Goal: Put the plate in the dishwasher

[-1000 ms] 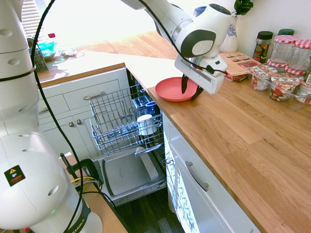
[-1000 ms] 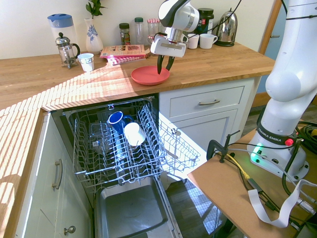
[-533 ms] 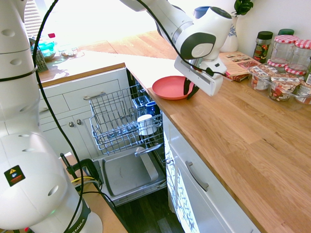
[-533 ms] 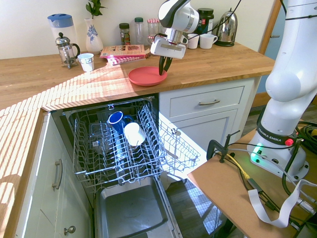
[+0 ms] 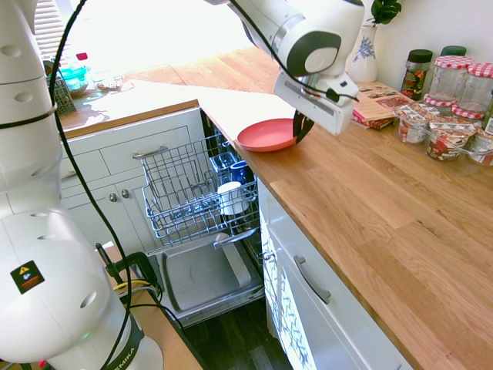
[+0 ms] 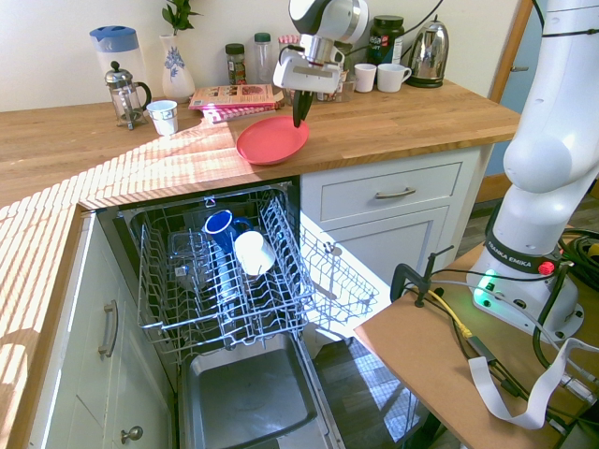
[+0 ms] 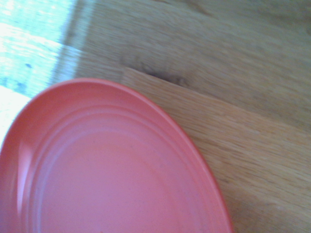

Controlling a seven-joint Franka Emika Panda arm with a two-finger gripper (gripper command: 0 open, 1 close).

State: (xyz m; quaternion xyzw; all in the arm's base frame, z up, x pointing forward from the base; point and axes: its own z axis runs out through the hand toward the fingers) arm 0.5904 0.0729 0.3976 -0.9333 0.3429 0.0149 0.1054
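The coral-red plate [image 5: 266,135] [image 6: 271,140] [image 7: 107,170] hangs tilted a little above the wooden counter, near its edge. My gripper [image 5: 296,129] [image 6: 299,117] is shut on the plate's rim, pinching the side nearest the jars. Below, the dishwasher [image 5: 202,274] [image 6: 248,398] stands open with its door down and its grey wire rack [image 5: 173,189] [image 6: 220,281] pulled out. In the rack sit a blue mug [image 6: 220,227] and a white cup [image 6: 253,251].
A wooden counter [image 5: 370,216] [image 6: 393,117] carries jars [image 5: 454,85], a magazine [image 6: 234,96], a vase [image 6: 178,65], a French press [image 6: 124,94], a small cup [image 6: 164,116], mugs [image 6: 384,77] and a kettle [image 6: 429,54]. White cabinets flank the dishwasher.
The fingers closed on the plate's rim, then lifted it off the counter and carried it a little toward the counter edge, tilted.
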